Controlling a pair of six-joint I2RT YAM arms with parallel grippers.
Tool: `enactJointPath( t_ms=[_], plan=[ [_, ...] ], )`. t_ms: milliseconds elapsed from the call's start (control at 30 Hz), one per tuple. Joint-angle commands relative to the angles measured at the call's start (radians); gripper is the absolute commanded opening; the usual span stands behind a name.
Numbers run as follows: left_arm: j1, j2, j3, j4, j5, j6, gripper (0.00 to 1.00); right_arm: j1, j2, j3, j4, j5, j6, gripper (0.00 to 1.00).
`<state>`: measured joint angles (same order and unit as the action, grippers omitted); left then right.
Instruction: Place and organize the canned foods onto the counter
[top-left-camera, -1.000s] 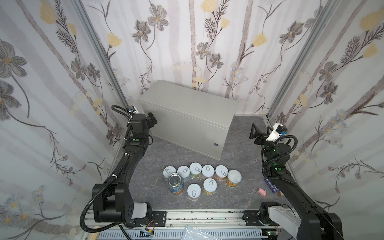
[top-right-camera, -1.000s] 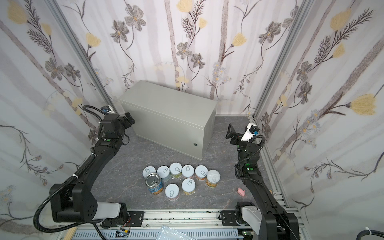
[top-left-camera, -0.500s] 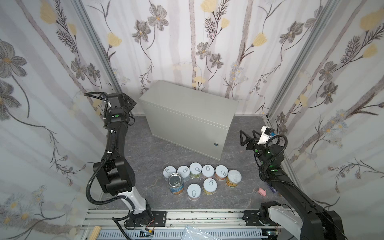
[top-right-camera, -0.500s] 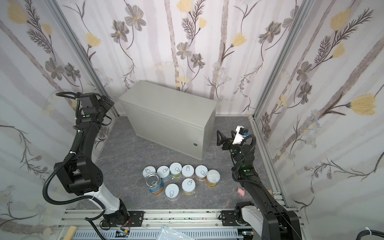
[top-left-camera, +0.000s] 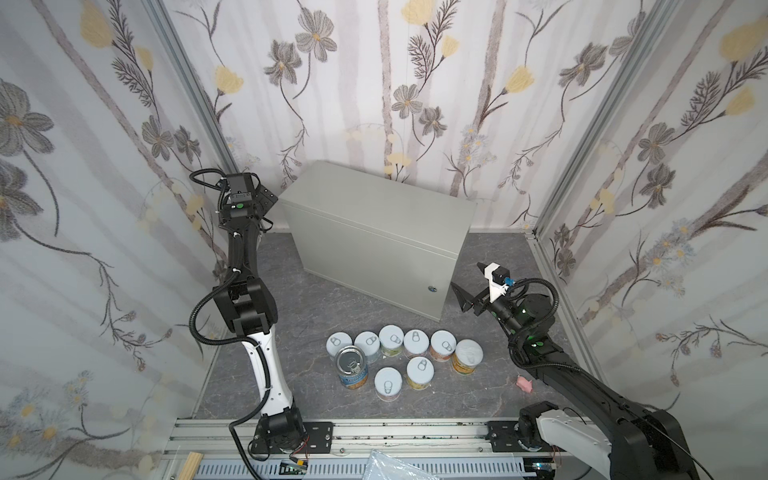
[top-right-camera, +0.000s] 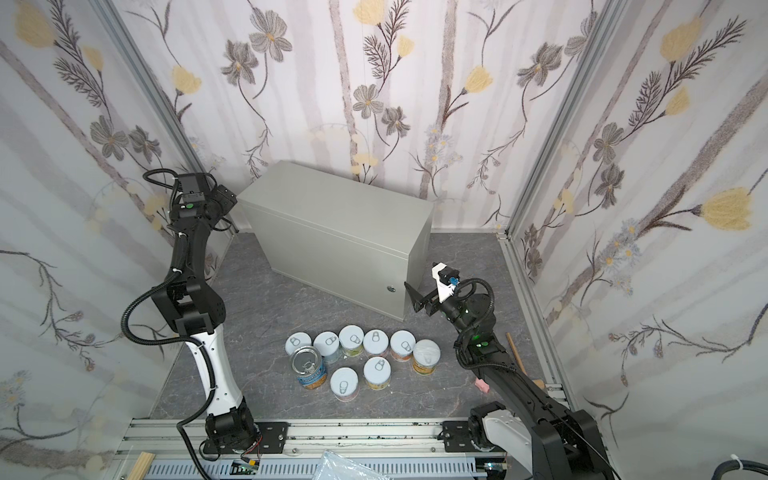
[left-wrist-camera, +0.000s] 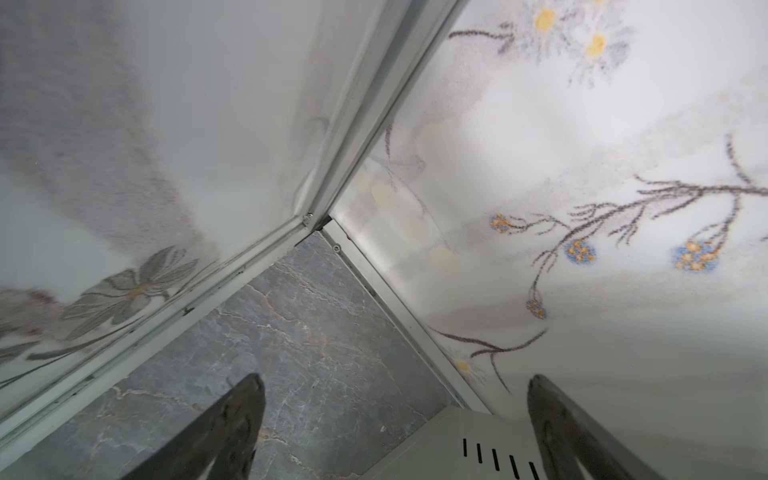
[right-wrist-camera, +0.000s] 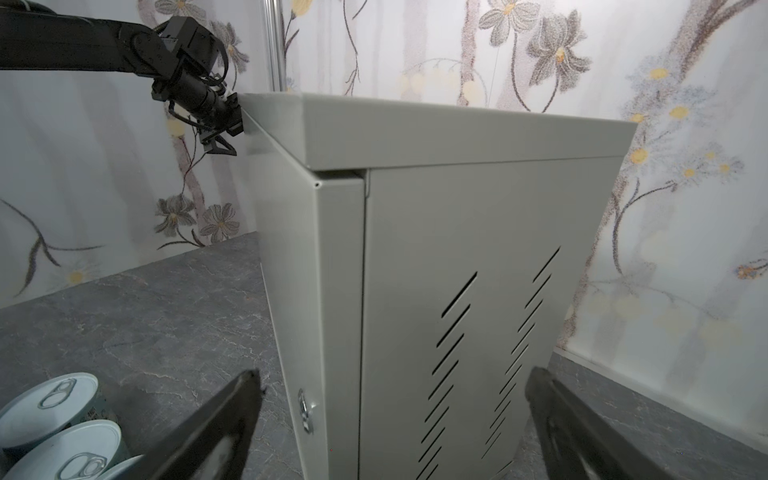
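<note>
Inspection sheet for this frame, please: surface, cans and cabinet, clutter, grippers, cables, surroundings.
Surface: grey marbled floor, carrying everything.
Job's things: nine cans upright, clustered in front of the cabinet; none on its top.
Clutter: small pink piece beside the right arm; plastic bag below the front rail.
Grippers: left gripper open, empty, by the cabinet's back left corner; right gripper open, empty, facing its right front corner.
Cables: black hose loops off the left arm, away from the cans.
Surroundings: floral wallpaper on three sides.
</note>
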<state>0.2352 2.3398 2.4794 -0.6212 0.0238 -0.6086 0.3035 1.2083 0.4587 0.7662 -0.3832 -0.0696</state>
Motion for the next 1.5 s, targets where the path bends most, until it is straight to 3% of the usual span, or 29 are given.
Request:
enactJointPath(
  t_ms=[0, 200, 300, 500, 867, 1033, 1133, 1300, 1467],
  plan=[
    [0.000, 0.063, 0.084, -0.055, 0.120, 0.003, 1.00, 0.009, 0.029, 0.030, 0.025, 0.005, -0.100, 1.00],
    [-0.013, 0.103, 0.095, -0.056, 0.215, 0.047, 1.00, 0.031, 0.089, 0.077, 0.045, 0.015, -0.147, 1.00],
    [-0.028, 0.101, 0.087, -0.083, 0.221, 0.084, 1.00, 0.034, 0.120, 0.085, 0.100, 0.077, -0.135, 1.00],
    [-0.041, 0.003, -0.072, -0.056, 0.273, 0.157, 1.00, 0.007, 0.130, 0.113, 0.069, 0.132, -0.119, 0.99],
    [-0.092, -0.331, -0.575, 0.193, 0.335, 0.163, 1.00, -0.177, 0.153, 0.205, -0.085, 0.003, -0.096, 0.97],
    [-0.115, -0.449, -0.763, 0.233, 0.295, 0.152, 1.00, -0.213, 0.194, 0.250, -0.119, -0.037, -0.121, 0.97],
    [-0.117, -0.510, -0.873, 0.269, 0.272, 0.134, 1.00, -0.247, 0.223, 0.276, -0.131, -0.125, -0.132, 0.96],
    [-0.116, -0.598, -1.012, 0.322, 0.236, 0.135, 1.00, -0.301, 0.304, 0.384, -0.199, -0.301, -0.178, 0.95],
    [-0.119, -0.596, -1.019, 0.327, 0.284, 0.126, 1.00, -0.329, 0.406, 0.508, -0.274, -0.407, -0.236, 0.94]
  ],
)
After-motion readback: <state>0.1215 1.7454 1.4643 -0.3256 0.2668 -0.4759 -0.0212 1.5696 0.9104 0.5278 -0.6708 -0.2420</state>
